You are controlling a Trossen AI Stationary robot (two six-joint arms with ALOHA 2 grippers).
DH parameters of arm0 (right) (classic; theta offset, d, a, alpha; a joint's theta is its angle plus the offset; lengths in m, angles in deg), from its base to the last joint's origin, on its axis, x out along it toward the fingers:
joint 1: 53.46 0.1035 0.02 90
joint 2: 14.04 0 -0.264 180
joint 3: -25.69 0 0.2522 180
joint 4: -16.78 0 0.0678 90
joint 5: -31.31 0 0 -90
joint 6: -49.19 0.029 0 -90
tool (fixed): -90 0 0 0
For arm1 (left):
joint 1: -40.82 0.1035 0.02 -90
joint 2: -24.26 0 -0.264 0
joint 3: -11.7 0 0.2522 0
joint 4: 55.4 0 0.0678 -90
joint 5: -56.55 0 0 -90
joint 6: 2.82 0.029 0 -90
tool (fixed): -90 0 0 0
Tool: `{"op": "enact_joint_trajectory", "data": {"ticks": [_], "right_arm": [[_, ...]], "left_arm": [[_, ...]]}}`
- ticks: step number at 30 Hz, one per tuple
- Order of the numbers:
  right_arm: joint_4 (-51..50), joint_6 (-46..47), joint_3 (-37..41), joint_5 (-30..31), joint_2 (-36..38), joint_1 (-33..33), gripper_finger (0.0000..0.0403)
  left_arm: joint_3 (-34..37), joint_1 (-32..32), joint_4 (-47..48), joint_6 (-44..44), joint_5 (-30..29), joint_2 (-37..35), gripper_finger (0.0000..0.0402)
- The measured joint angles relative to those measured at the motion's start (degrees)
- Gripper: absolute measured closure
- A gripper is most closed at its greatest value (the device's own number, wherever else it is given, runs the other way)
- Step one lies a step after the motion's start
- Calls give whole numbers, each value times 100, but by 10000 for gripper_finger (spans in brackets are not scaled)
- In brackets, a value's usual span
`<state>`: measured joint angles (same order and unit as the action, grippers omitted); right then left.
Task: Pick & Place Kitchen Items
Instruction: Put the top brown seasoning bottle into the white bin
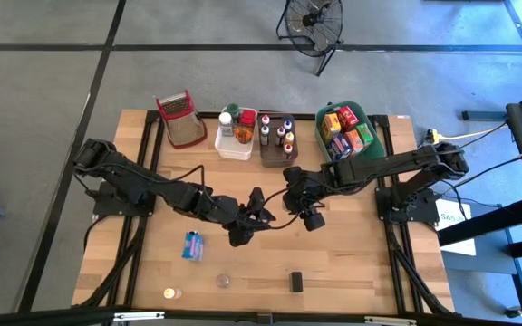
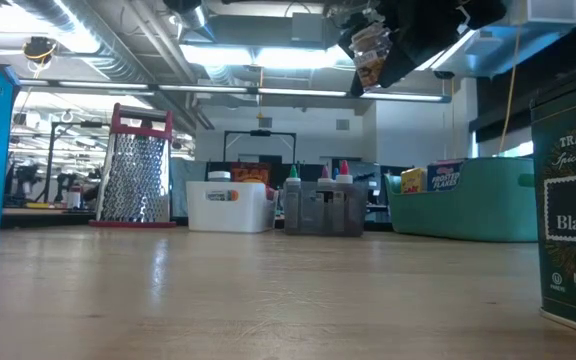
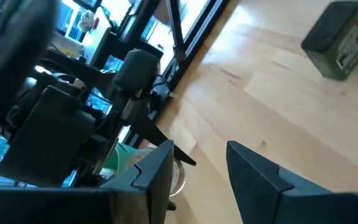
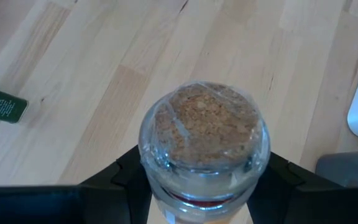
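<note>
**Spice jar held in my right claw above the middle of the counter**

The wooden counter (image 1: 352, 263) is my landmark. Along its far edge stand, largest first, the green bin (image 1: 372, 127) packed with small red and orange boxes (image 1: 346, 129), the red-rimmed metal grater (image 1: 179, 118), the white bin (image 1: 234, 145) holding capped jars (image 1: 237, 122), and the grey bin (image 1: 277, 154) full of little spice bottles (image 1: 277, 131).

Both my arms reach in toward the counter's centre. My right claw (image 4: 199, 186) is clamped on a clear glass jar (image 4: 201, 140) filled with brown spice, its fingers pressing both sides; it hangs lifted off the counter, near the middle. My left claw (image 3: 201, 177) sits just beside it, also above the centre, with its fingers parted and nothing between them.

On the counter's near half lie the smaller goods: a blue box (image 1: 192, 245) toward the left side, a dark green tin (image 1: 296, 281) near the front edge, a small clear jar (image 1: 223, 282) between those two, and a little orange-topped jar (image 1: 170, 293) at the front left.
</note>
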<state>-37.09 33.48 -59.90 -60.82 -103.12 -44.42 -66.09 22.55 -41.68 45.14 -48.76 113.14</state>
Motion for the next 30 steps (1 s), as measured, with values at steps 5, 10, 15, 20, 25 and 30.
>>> {"op": "enact_joint_trajectory", "data": {"ticks": [5, 10, 15, 20, 25, 30], "right_arm": [[-5, 3, 0, -2, 0, 0, 206], [-40, 3, 2, -2, 0, 0, 206], [-40, 3, 2, -2, 2, -1, 206], [-38, 3, 2, -4, 2, 0, 206], [-40, 3, 2, -4, 2, -2, 206], [-40, 3, 2, -4, 2, -2, 206]], "left_arm": [[1, 8, 5, -80, 47, 0, 256], [1, 5, 32, -104, 386, 0, 248], [1, 8, 31, -241, 208, 0, 216], [1, 15, 33, -386, 91, -1, 168], [1, 18, 35, -400, -62, -1, 140], [1, 20, 67, -584, -17, 14, 137]]}}
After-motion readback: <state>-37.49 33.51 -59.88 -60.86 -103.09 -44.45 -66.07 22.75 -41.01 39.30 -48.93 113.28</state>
